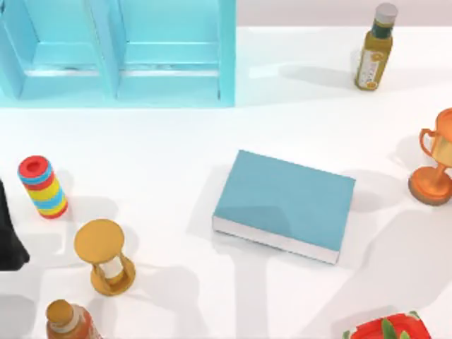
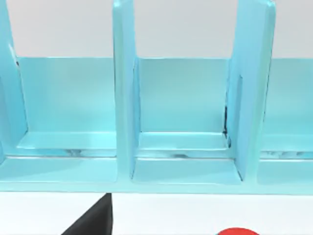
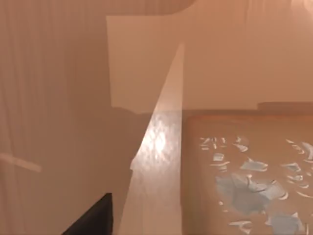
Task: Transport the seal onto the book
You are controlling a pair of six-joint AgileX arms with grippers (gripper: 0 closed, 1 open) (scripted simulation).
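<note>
The teal-blue book [image 1: 286, 201] lies flat in the middle of the table, white page edges toward the front, with nothing on it. In the right wrist view a tan-brown, wood-like seal [image 3: 244, 161] with a faint pale mark [image 3: 249, 188] sits very close to the camera. A dark part of my right gripper [image 3: 90, 220] shows beside it; whether it touches the seal I cannot tell. My left arm [image 1: 8, 233] stays at the table's left edge. A dark bit of the left gripper [image 2: 93, 221] faces the shelf.
A light-blue shelf unit [image 1: 120, 49] stands at the back left. On the left are a striped cylinder [image 1: 44, 187], a golden hourglass [image 1: 104, 258] and a brown bottle [image 1: 67, 321]. An oil bottle [image 1: 374, 49], an orange trophy [image 1: 434, 159] and a red box [image 1: 388, 328] stand on the right.
</note>
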